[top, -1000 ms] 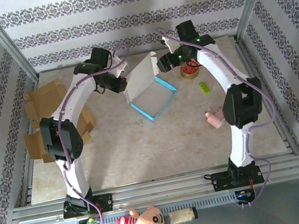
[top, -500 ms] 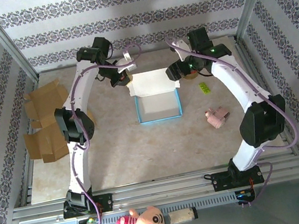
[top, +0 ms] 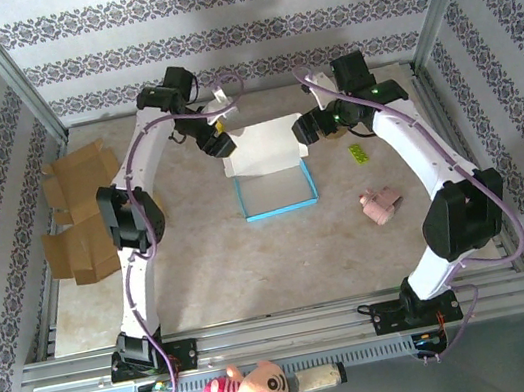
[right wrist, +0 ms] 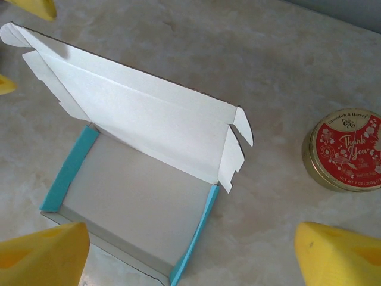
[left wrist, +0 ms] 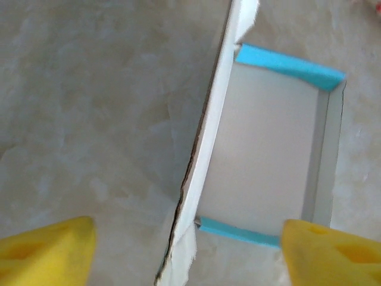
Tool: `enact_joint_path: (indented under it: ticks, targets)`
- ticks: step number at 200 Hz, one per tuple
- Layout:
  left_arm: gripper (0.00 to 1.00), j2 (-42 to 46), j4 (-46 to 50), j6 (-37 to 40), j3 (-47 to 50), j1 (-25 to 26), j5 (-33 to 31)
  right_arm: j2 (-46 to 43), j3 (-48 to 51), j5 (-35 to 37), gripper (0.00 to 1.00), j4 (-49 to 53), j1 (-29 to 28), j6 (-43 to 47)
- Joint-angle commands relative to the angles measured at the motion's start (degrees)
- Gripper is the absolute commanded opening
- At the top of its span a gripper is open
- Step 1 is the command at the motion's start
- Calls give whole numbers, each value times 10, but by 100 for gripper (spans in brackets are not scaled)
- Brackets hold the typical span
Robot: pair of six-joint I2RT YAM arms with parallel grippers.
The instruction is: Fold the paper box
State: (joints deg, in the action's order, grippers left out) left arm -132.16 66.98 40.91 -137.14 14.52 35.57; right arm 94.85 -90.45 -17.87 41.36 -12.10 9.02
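Paper box (top: 277,191): lay open near the middle of the table (top: 223,264), a blue-edged white tray with its lid raised along the 12 o'clock side. Flanked at 10 o'clock by the left gripper (top: 215,143) and at 2 o'clock by the right gripper (top: 303,131), both just beside the lid's upper corners. Seen from the left wrist, box (left wrist: 262,155) edge-on, lid standing between the left gripper's (left wrist: 187,256) yellow fingertips (left wrist: 47,253), spread wide apart and clamped on nothing. Seen from the right wrist, box (right wrist: 137,173) below the right gripper (right wrist: 190,256), fingers likewise held far apart, closed on nothing, tray between them. Round red-lidded tin (right wrist: 345,149) at 2 o'clock of the box, apart from it. Flattened cardboard pieces (top: 76,178) well off at 9 o'clock; small pink toy (top: 380,204) at 4 o'clock.
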Motion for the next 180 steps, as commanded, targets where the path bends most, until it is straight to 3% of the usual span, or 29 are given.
enact_joint_path:
  ticks: [1,42,64,83,119,180]
  targets:
    - [100,78,-60,-159,50,3,-35,37,-33,-19,91,5,7,-5]
    - [100,197,-192,-406,233,20,-153,126,-119,-40,94,40,9,-29]
    - [99,198,-182,-485,230,19,-186,151,-134,-41,94,42,9,-33]
    - [99,184,-184,-529,225,20,-176,162,-130,-40,94,31,8,-33]
    - [98,150,-199,-518,217,25,-154,184,-137,-65,88,20,6,-34]
    - [79,99,-104,-453,147,48,-133,193,-126,-56,77,28,-3,-37]
